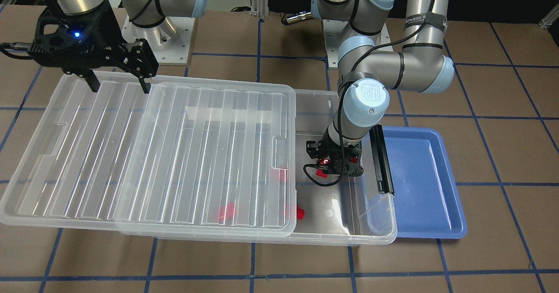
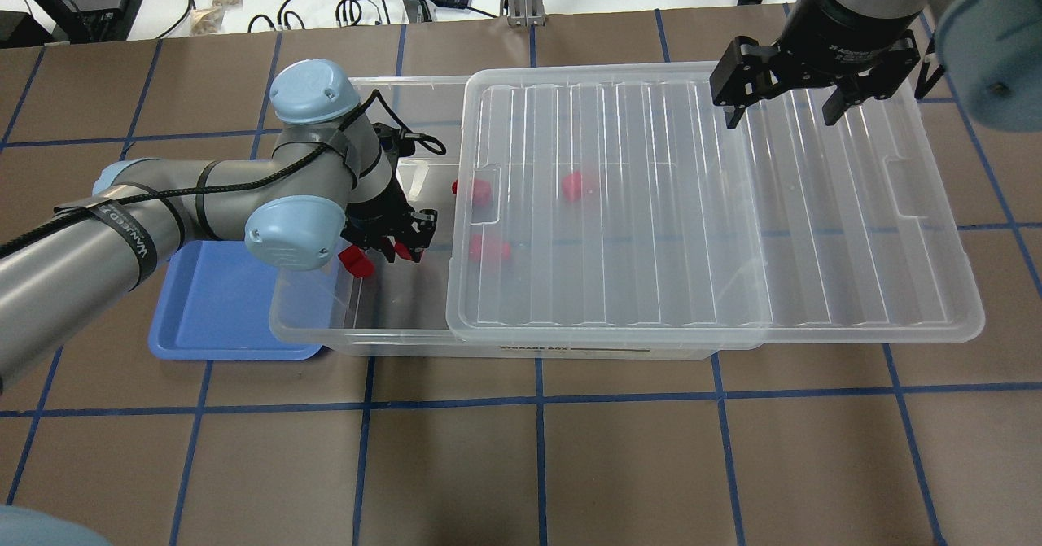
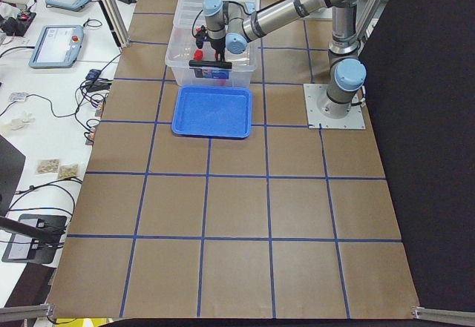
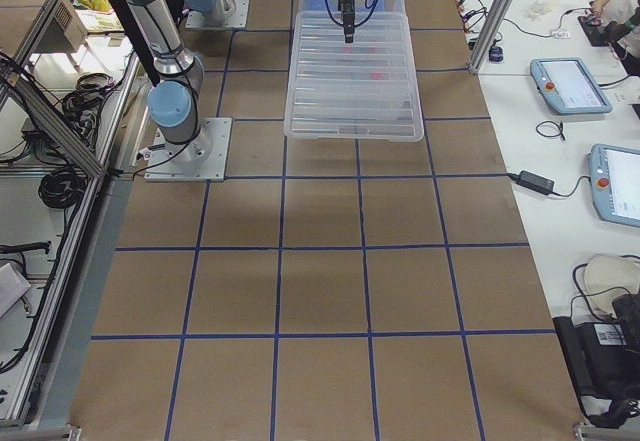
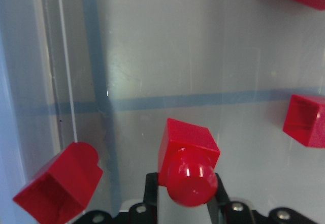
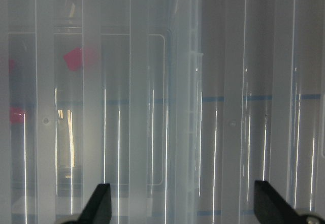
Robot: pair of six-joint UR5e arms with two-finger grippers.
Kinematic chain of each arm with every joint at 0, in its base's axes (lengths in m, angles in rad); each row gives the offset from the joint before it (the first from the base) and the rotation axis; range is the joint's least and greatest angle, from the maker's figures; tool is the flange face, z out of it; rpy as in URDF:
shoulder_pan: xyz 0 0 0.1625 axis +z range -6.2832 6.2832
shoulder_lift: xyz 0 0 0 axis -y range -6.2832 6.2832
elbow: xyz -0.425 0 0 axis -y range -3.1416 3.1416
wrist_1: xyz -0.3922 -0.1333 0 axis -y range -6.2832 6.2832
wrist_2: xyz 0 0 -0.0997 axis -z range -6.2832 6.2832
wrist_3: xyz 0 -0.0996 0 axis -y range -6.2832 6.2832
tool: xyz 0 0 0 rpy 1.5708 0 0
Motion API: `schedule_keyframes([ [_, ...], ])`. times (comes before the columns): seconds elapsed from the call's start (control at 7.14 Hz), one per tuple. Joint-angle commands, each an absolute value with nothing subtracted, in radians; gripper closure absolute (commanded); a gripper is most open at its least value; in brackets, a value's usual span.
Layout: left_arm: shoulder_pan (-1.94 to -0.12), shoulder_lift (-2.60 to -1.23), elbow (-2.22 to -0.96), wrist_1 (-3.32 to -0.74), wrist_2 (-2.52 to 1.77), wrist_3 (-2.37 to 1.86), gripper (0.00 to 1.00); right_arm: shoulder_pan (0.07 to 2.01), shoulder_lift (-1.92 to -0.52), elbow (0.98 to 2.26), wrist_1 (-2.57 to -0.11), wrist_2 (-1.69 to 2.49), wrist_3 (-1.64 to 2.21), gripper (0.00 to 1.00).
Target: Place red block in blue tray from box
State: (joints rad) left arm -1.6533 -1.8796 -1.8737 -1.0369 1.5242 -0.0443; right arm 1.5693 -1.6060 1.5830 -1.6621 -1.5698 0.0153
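My left gripper is down inside the open end of the clear box and is shut on the red block, whose round stud faces the camera. It also shows in the overhead view and the front view. The blue tray lies on the table right beside that end of the box and has nothing in it; it also shows in the overhead view. My right gripper is open and empty, hovering over the far end of the ribbed lid.
The lid is slid aside and covers most of the box. A hollow red cube lies close beside the held block, and another red block lies on the other side. More red blocks show dimly under the lid. A black latch bar stands on the box's end by the tray.
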Motion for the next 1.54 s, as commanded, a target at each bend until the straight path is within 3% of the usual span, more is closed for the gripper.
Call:
schedule_keyframes([
  [0.0,-1.654,-1.830,-1.826,-1.119,1.534,-0.066,1.00,1.569,-1.606,1.585,-1.664,-1.569,0.015,0.00],
  [0.7,-1.538,-1.726,-1.502,-1.537,1.543,-0.051,1.00,1.569,-1.608,1.586,-1.667,-1.575,0.015,0.00],
  [1.26,-1.156,-1.744,-1.517,-1.588,1.580,0.324,1.00,1.569,-1.606,1.585,-1.670,-1.569,0.015,0.00],
  [1.4,-1.132,-1.759,-1.552,-1.576,1.585,0.348,1.00,1.569,-1.606,1.585,-1.671,-1.569,0.015,0.00],
])
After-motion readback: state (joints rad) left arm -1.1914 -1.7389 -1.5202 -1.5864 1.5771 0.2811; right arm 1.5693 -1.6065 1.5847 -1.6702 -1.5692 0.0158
